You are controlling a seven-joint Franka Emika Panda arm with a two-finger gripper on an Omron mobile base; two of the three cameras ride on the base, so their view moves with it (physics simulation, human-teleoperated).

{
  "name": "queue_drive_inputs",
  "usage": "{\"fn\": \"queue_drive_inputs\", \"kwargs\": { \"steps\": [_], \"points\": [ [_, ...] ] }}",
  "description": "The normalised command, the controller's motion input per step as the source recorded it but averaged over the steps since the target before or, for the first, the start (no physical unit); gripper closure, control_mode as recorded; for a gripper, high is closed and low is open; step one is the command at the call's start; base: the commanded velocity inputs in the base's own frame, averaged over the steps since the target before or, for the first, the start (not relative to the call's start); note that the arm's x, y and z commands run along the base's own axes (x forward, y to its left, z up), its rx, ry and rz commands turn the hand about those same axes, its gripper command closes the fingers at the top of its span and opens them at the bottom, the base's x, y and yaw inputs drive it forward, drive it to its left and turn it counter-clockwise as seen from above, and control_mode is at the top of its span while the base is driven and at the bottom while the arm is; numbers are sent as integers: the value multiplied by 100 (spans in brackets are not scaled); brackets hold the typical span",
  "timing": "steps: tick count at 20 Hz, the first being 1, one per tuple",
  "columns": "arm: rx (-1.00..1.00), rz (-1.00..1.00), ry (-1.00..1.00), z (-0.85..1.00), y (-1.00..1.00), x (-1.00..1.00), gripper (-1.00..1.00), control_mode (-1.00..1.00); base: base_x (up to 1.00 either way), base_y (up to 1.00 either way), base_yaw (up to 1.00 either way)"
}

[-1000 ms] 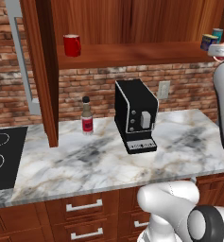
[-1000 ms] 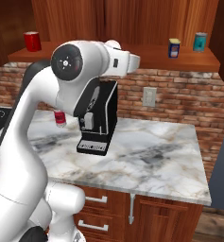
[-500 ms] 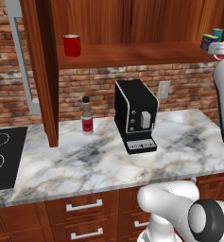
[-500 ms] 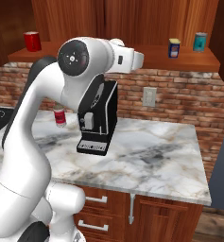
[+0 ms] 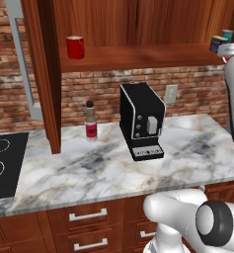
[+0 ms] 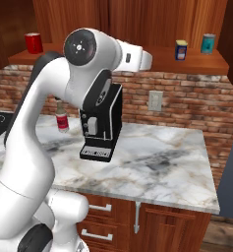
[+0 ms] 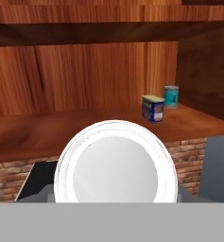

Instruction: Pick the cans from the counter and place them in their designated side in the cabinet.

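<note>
While white-topped can (image 7: 114, 160) fronts view, blue can (image 7: 152, 108) beyond

Cabinet shelf (image 6: 137, 61) carries blue can (image 6: 181, 49), teal can (image 6: 208, 43), red mug (image 6: 33, 43)

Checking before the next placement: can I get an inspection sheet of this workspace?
Surface: marble counter, carrying coffee machine and bottle.
Job's things: blue can on cabinet shelf, right end, beside teal can; white-topped can end-on, close before the hand camera.
Clutter: red mug at the shelf's left.
End effector: raised by the shelf's right end, apparently shut on the white-topped can.
Cables: nothing seen.
Surroundings: brick wall, outlet, hob, drawers.
</note>
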Motion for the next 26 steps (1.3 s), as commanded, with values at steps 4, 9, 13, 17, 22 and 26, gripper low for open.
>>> {"fn": "queue_drive_inputs", "kwargs": {
  "steps": [4, 9, 13, 17, 22, 26],
  "points": [
    [-2, 0, 3, 0, -5, 5, 100, -100, 0, 0, 0],
    [-2, 0, 0, 0, -1, 9, 100, -100, 0, 0, 0],
    [-2, 0, 0, 0, 0, 13, 100, -100, 0, 0, 0],
    [-2, 0, -1, 0, 0, 16, 100, -100, 0, 0, 0],
    [-2, 0, -4, 0, 0, 17, 100, -100, 0, 0, 0],
    [-3, 0, -6, 0, -1, 15, 100, -100, 0, 0, 0]
  ]
}}
